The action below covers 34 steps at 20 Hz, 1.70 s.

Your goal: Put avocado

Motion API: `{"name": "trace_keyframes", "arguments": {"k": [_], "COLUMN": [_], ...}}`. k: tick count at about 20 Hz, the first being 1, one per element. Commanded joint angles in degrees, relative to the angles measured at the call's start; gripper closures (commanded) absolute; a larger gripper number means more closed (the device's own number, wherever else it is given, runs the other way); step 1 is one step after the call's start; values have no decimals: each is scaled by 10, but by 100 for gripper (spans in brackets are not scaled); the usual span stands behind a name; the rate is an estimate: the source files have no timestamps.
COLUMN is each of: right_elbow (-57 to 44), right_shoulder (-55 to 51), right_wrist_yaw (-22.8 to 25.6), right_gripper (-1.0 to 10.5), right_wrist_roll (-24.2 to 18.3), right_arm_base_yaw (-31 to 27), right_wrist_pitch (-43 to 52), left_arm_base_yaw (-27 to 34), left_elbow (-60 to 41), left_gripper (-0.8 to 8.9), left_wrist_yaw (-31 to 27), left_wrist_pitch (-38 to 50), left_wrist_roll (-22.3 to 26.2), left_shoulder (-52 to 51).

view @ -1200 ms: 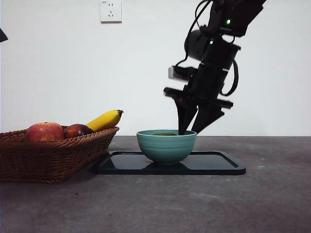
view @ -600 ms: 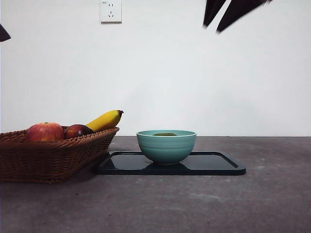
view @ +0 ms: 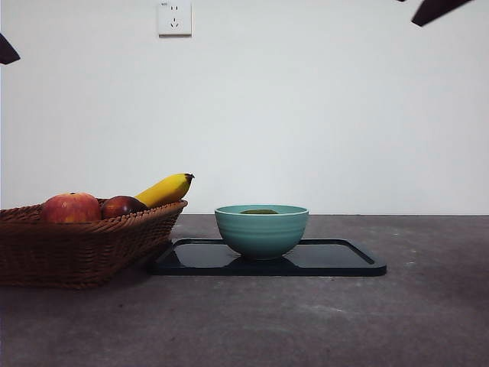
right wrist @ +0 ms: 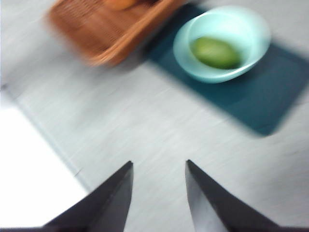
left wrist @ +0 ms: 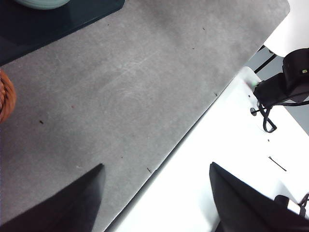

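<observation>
Avocado: the avocado [right wrist: 215,52] lay inside the pale teal bowl [view: 261,230], touched by neither gripper; from the front only a dark green sliver [view: 260,211] showed above the rim.
Bowl: it stood upright on the dark tray [view: 336,258], at the tray's middle.
Tray: it lay flat on the grey table [view: 321,321], one end just beside the basket.
Basket: the brown wicker basket [view: 76,248] sat beside the tray and held two red apples [view: 71,207] and a yellow banana [view: 163,189] that leaned up over its rim.
Right gripper: the right gripper [right wrist: 157,191] hung high above the table, well apart from the bowl, its two black jaws parted by a narrow gap with nothing between them; its wrist picture was blurred.
Left gripper: the left gripper [left wrist: 157,193] waited over the table's edge, well apart from the tray, its jaws spread wide and empty.
Front view of the arms: only black tips showed at the top corners.
Wall: a white socket [view: 174,17] sat high on the plain white wall.
</observation>
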Motion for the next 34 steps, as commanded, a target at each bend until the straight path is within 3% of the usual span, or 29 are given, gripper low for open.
{"name": "trace_keyframes", "arguments": {"k": [1,13,14,16,18,34], "right_elbow": [-32,-58,-58,-58,-58,-58], "right_shoulder": [-31,-72,-72,-72,-72,-72], "right_wrist_yaw": [-4,-6,-6,-6,-7,-6], "right_gripper": [771,771,771,789,919,938], "right_wrist_roll": [20,23,23,23,23,21], "right_arm_base_yaw": [24,39,39,39,39,39], "right_wrist_pitch": [9,12,12,12,11,12], "left_arm_base_yaw": [-3,-3,-3,-3,-3,-3], "left_elbow": [3,3,3,3,3,3], "left_gripper": [471,474,495,648,804,807], "left_wrist_yaw": [3,3,3,3,3,3], "left_wrist_pitch": [4,4,4,4,4,4], "left_wrist_roll": [5,5,5,5,5,5], "left_shoulder": [3,3,3,3,3,3]}}
